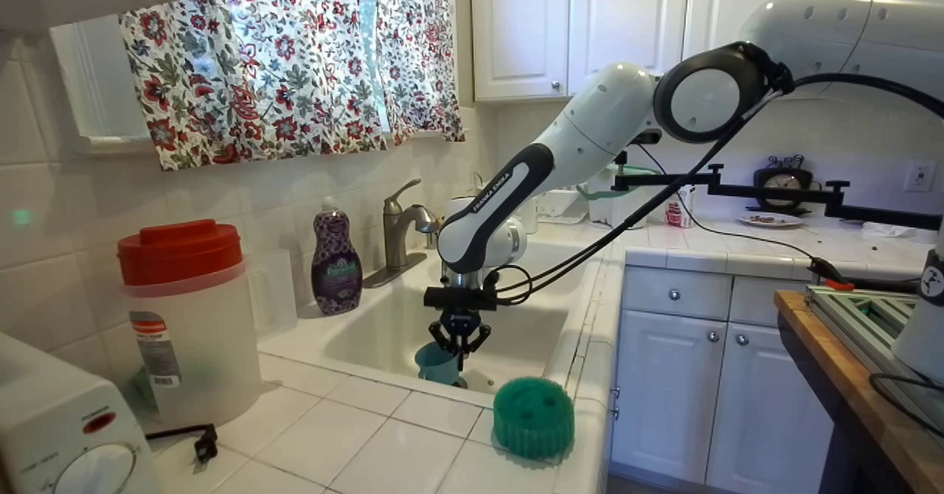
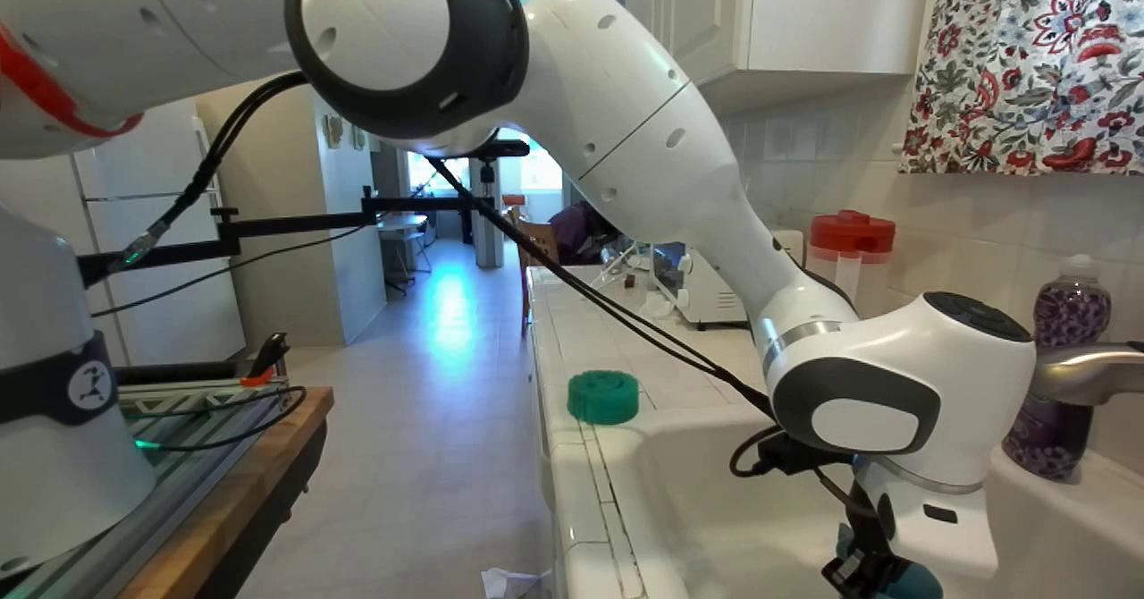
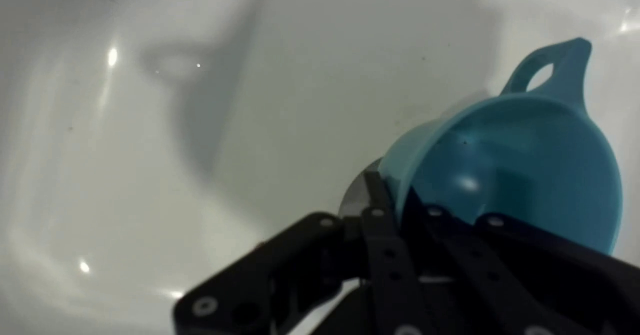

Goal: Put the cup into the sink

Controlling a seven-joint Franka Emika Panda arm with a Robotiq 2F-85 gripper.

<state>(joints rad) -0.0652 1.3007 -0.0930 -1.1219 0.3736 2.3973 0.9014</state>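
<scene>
Releasing too high inside the sink (image 1: 527, 332) could topple the light-blue handled cup (image 3: 530, 185) — the Robotiq gripper (image 3: 393, 192) pinches just one side of it.

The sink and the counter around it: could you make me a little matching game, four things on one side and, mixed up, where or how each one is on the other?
Things
1. cup
2. purple bottle
3. round green thing
4. cloudy jug

Places and states
A. on the tiles near a corner of the sink
B. topped by a red lid
C. gripped at its rim by the robot's hand
D. standing beside the faucet

Right pairs
1-C, 2-D, 3-A, 4-B
</scene>
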